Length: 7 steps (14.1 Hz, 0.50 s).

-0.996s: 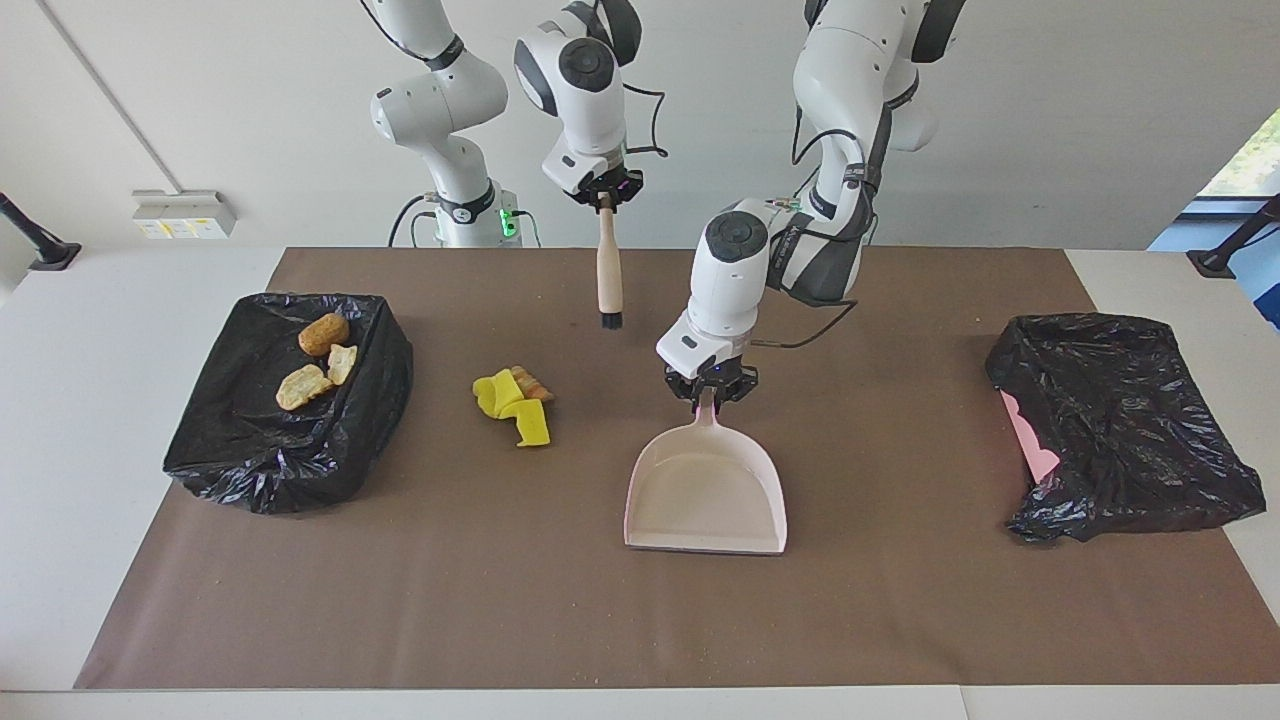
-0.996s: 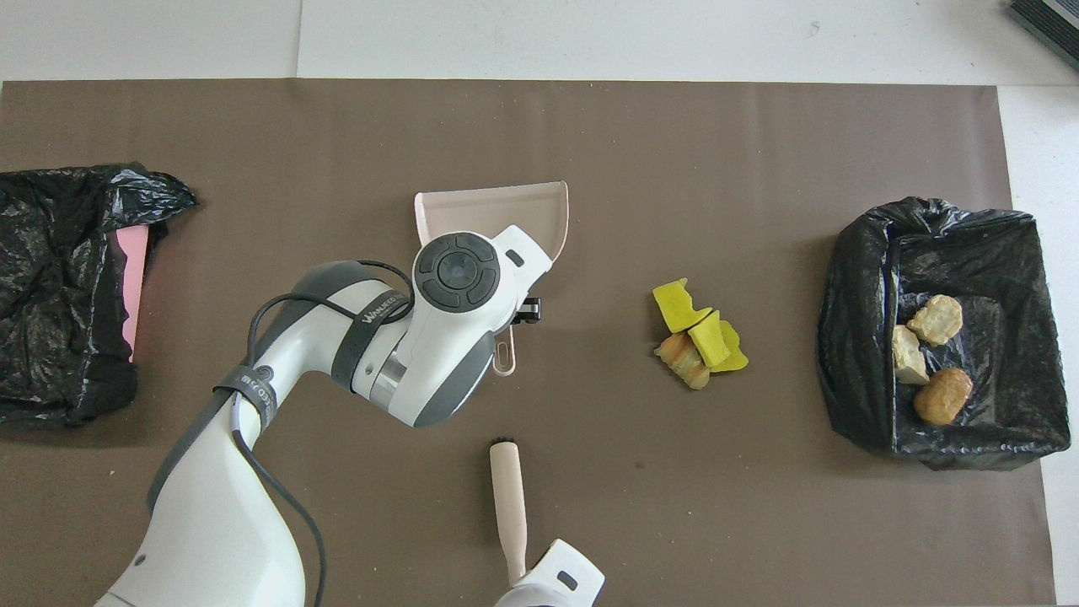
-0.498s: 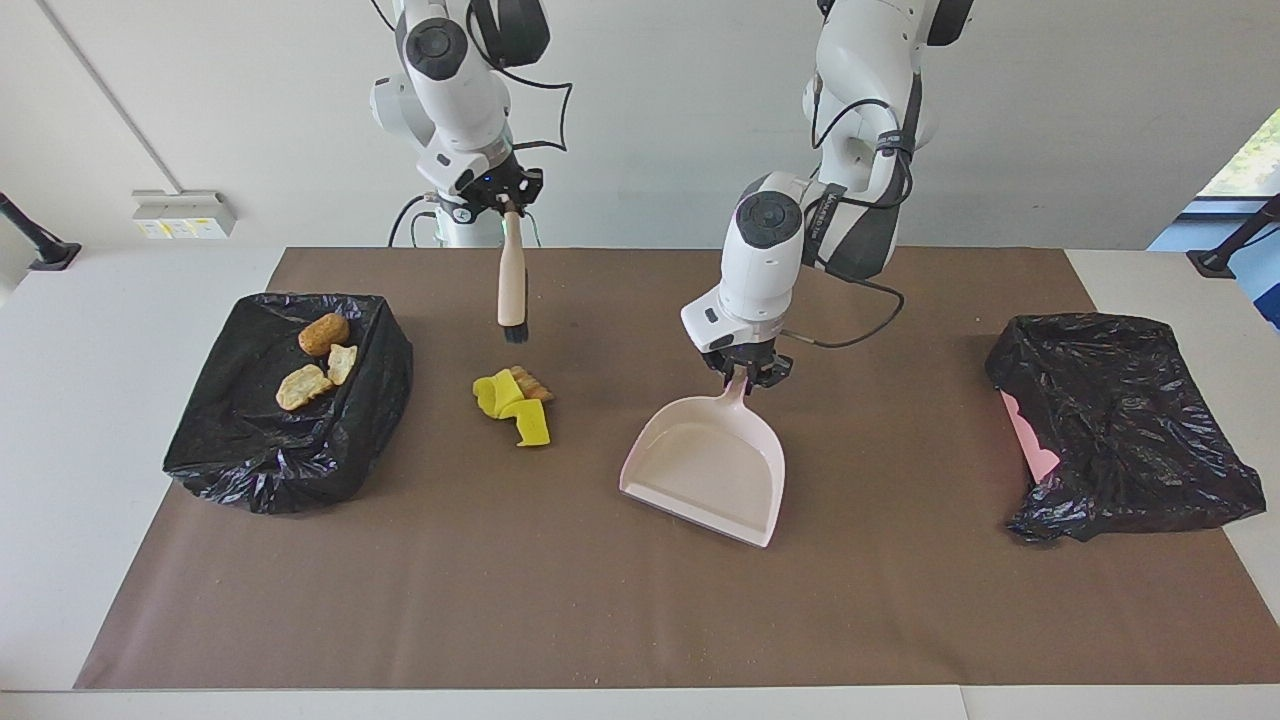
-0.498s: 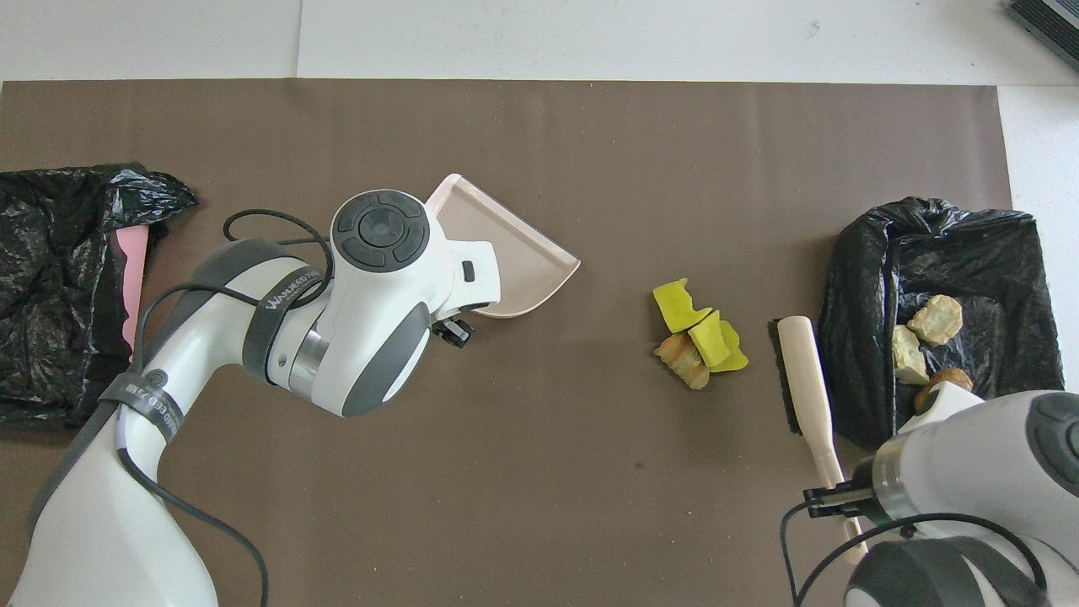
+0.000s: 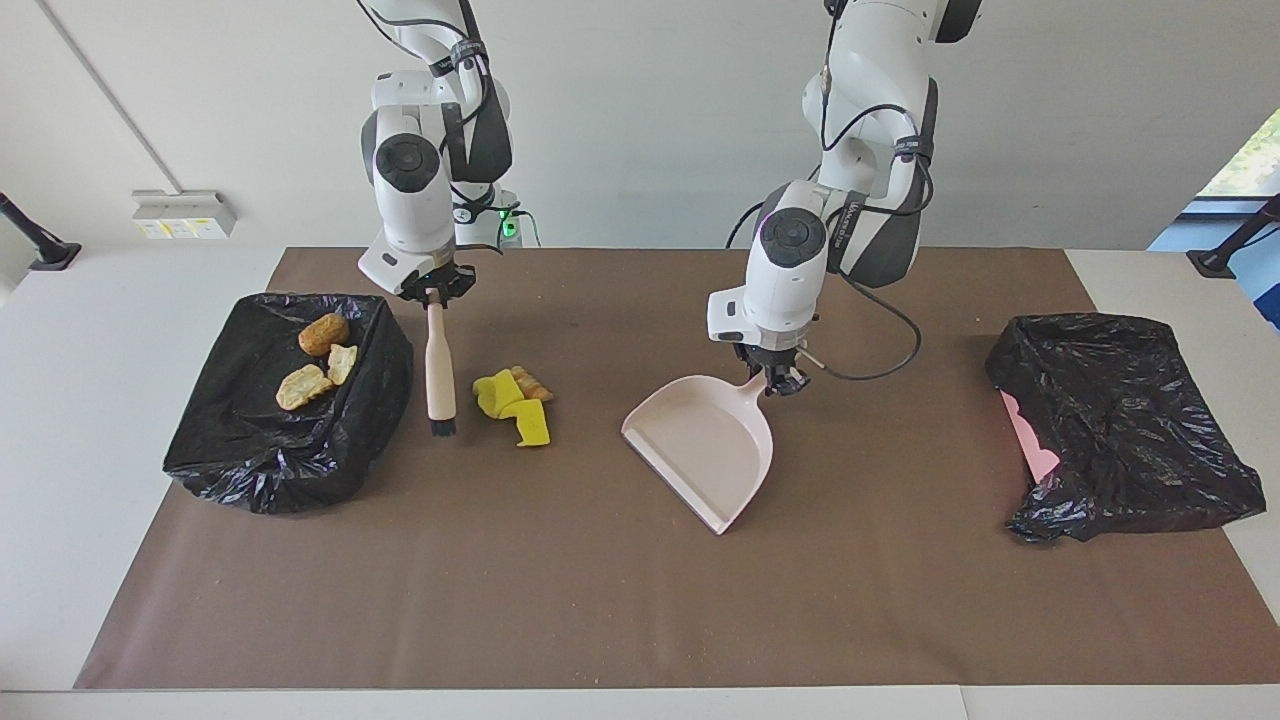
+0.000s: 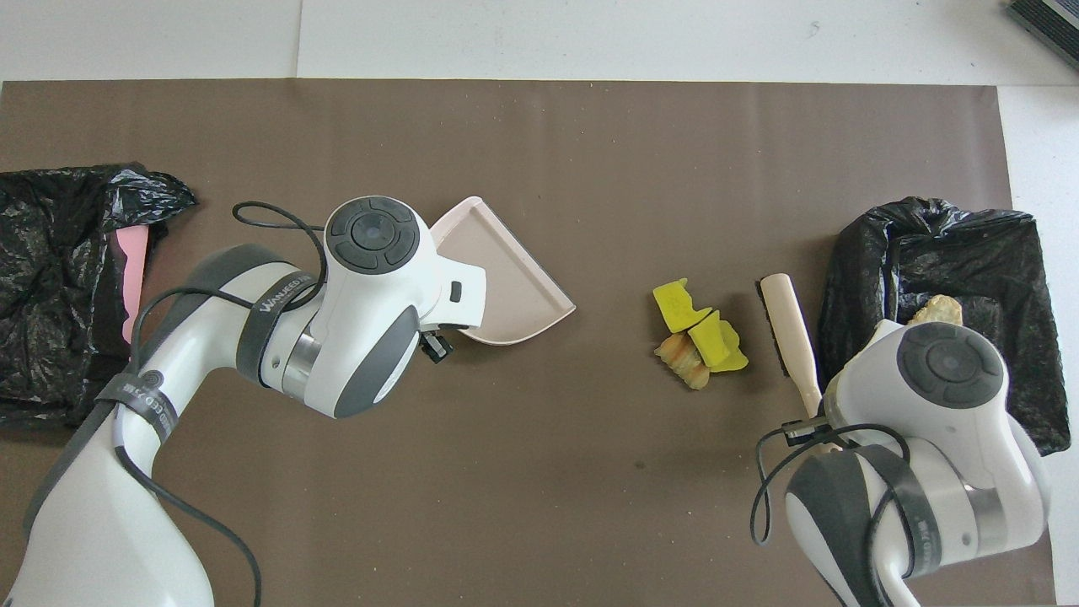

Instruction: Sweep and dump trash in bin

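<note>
The trash (image 5: 513, 400) (image 6: 698, 339) is a small pile of yellow pieces and one tan lump on the brown mat. My right gripper (image 5: 432, 286) is shut on the top of the brush (image 5: 436, 360) (image 6: 787, 324). The brush hangs upright between the pile and the bin (image 5: 250, 480) (image 6: 851, 354), with its bristles low by the mat. Three bread-like lumps (image 5: 322, 334) lie in the bin. My left gripper (image 5: 776, 376) is shut on the handle of the beige dustpan (image 5: 705, 450) (image 6: 506, 270). The dustpan's mouth is angled toward the pile, about a pan's length away.
A second black bag (image 5: 1120, 430) (image 6: 59, 287) with a pink edge showing lies at the left arm's end of the mat. In the overhead view both wrists cover their own fingers. Fine crumbs dot the mat.
The right arm carried the brush from the middle of the table over to the gap between pile and bin and lowered it. The left gripper turned the dustpan's mouth toward the pile.
</note>
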{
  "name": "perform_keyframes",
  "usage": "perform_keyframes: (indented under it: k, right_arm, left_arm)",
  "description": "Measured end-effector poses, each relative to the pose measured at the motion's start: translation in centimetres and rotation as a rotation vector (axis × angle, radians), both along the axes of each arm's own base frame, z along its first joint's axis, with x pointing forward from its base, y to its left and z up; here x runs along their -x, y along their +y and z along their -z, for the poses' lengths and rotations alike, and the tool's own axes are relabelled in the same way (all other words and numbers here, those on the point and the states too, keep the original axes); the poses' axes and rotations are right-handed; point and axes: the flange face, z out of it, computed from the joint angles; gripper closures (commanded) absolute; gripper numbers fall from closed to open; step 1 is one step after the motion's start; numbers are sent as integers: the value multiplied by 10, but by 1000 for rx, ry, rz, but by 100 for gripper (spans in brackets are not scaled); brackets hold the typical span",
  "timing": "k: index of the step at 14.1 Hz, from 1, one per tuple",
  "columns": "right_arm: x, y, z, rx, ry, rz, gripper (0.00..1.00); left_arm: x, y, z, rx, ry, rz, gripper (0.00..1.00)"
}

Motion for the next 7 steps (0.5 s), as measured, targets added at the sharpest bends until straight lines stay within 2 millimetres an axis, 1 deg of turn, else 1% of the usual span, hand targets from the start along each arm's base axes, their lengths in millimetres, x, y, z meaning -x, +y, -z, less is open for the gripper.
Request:
perform_keyframes:
  k: [3,7]
  right_arm:
    - [0,13,10,5,9,5,100]
    - [1,25,20,-38,29,43,100]
  left_arm:
    - [17,-2,0,-80,-35,106,100]
    - [61,-22,10,-95,-49,214,100]
